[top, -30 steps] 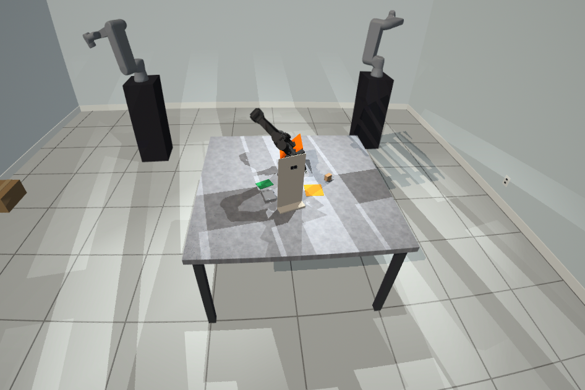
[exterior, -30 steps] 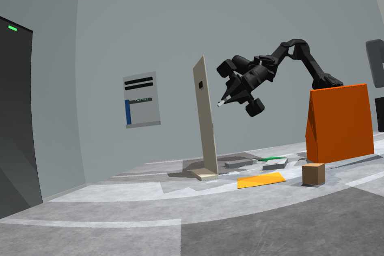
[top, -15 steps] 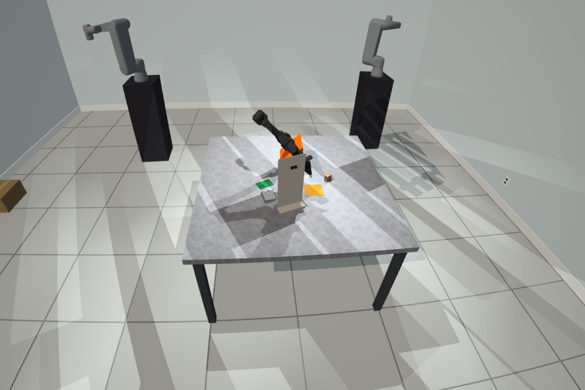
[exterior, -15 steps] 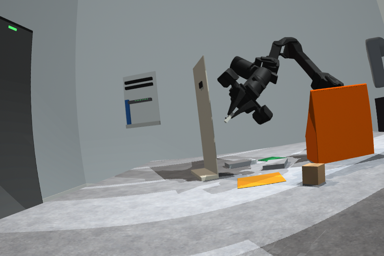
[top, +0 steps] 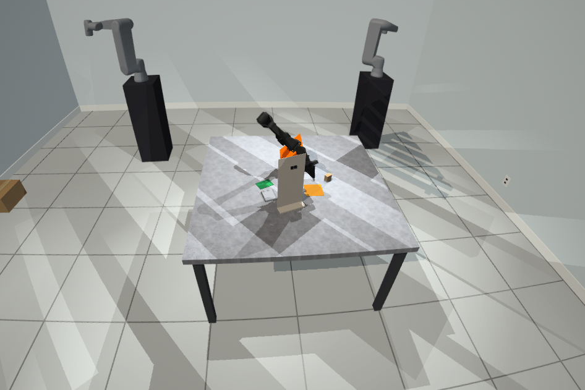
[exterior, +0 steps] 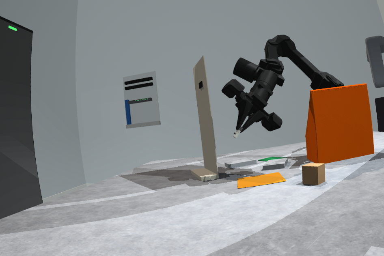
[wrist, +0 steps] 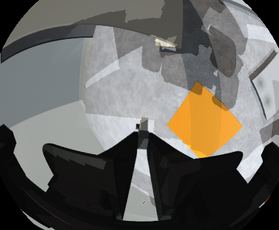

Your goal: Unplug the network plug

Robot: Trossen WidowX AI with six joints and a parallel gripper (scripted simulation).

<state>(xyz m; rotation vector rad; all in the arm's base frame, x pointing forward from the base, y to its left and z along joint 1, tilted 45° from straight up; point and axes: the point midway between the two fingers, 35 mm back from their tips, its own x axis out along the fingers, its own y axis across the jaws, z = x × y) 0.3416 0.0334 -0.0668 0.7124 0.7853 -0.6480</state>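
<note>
My gripper (exterior: pixel 239 129) (wrist: pixel 142 137) is shut on the small pale plug (exterior: pixel 236 134) (wrist: pixel 144 124). The plug is out of the socket and in the air, tilted downward at the fingertips. The beige upright panel (top: pixel 290 189) (exterior: pixel 207 129) (wrist: pixel 100 11) stands apart from it; small dark socket blocks (top: pixel 294 167) (exterior: pixel 200 84) show near its top. An orange flat square (top: pixel 313 190) (exterior: pixel 261 180) (wrist: pixel 204 120) lies on the table, below the plug and off to one side in the wrist view. A green flat square (top: pixel 264 183) (exterior: pixel 272 158) lies farther away. The plug's tab is too small to make out.
A wooden cube (top: pixel 328 177) (exterior: pixel 313 174) stands near the orange square. Low grey boxes (exterior: pixel 240 163) (exterior: pixel 275 164) lie beyond it, near the green square. A large orange block (exterior: pixel 341 123) stands by the arm's base. The panel's foot (top: pixel 292 207) (exterior: pixel 206 175) rests on the table.
</note>
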